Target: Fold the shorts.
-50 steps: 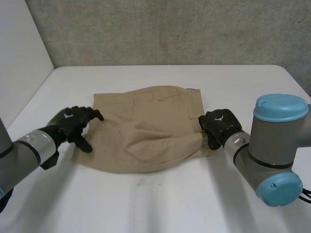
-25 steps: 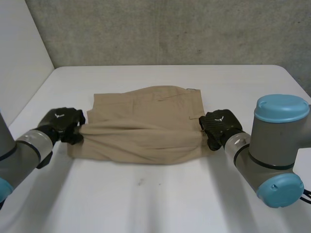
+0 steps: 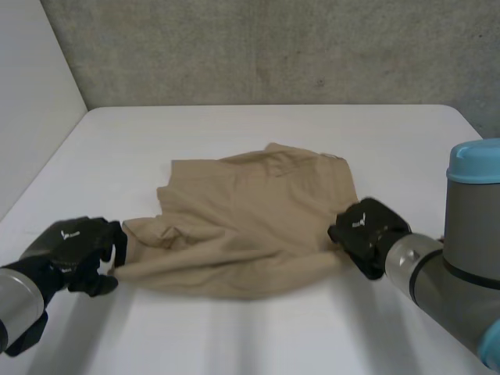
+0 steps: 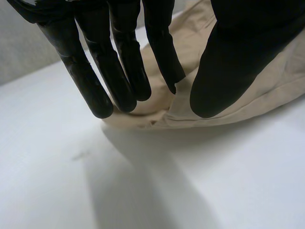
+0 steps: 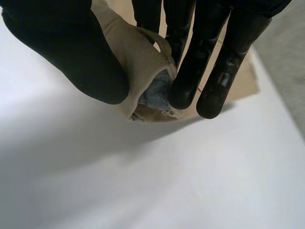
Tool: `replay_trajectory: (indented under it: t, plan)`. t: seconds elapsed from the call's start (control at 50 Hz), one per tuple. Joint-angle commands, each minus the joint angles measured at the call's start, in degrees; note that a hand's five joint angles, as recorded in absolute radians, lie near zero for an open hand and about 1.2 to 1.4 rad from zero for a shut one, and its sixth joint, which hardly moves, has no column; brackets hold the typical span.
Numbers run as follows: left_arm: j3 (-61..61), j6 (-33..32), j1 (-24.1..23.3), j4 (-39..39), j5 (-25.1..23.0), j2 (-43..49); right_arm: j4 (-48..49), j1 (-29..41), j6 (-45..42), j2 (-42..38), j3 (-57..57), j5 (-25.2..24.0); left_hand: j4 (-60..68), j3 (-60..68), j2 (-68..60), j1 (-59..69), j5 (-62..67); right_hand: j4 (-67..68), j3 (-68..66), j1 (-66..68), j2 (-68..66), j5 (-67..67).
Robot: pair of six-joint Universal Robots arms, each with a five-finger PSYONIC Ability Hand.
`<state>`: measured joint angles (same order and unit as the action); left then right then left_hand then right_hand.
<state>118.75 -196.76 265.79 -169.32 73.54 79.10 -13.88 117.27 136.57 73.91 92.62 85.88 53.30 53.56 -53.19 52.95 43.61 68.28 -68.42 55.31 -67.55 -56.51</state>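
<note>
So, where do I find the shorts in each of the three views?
Head view: the shorts lie on the table between the left hand and the right hand.
Left wrist view: the shorts are pinched at the left hand's fingertips.
Right wrist view: the shorts are pinched between thumb and fingers.
Shared landmark: the white table.

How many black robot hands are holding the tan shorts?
2. The left hand pinches the shorts at their near left corner, and the right hand pinches their right edge. No other hand seems hidden.
</note>
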Motion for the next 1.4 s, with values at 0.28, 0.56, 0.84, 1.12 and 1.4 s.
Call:
replay_trajectory:
  t: [0.28, 0.56, 0.84, 1.12, 1.4]
  plan:
    - [1.9, 0.4, -0.4, -4.3, -0.8, 3.6, 7.6, -0.5, 1.3, -0.4, 4.9, -1.3, -15.2, -15.4, 15.1, -14.8, -15.5, 11.7, -11.6, 24.7, -12.4, -13.5]
    - [3.4, 0.2, -0.4, -4.8, -0.6, 4.0, 8.3, -0.4, 4.6, -0.4, 5.2, -1.2, -16.8, -17.1, 16.7, -16.5, -17.2, 11.7, -11.6, 24.7, -12.4, -13.5]
    - [4.0, 0.1, -1.2, -12.5, -0.2, 12.3, 9.0, -0.4, 6.0, -0.5, 5.7, -1.2, -2.8, -3.0, 2.7, -2.4, -3.1, 11.7, -11.6, 24.7, -12.4, -13.5]
    - [5.1, -5.5, -0.4, -9.2, 0.1, 9.8, 9.0, -0.4, 6.0, -0.5, 5.8, -1.2, 26.7, 26.4, -26.8, 27.0, 26.4, 11.7, -11.6, 24.7, -12.4, -13.5]
    - [-0.4, -8.3, -0.6, -7.2, -0.4, 0.6, 9.1, -0.4, 6.0, -0.5, 5.7, -1.2, -26.2, -26.5, 26.1, -25.9, -26.6, 11.7, -11.6, 24.7, -12.4, -13.5]
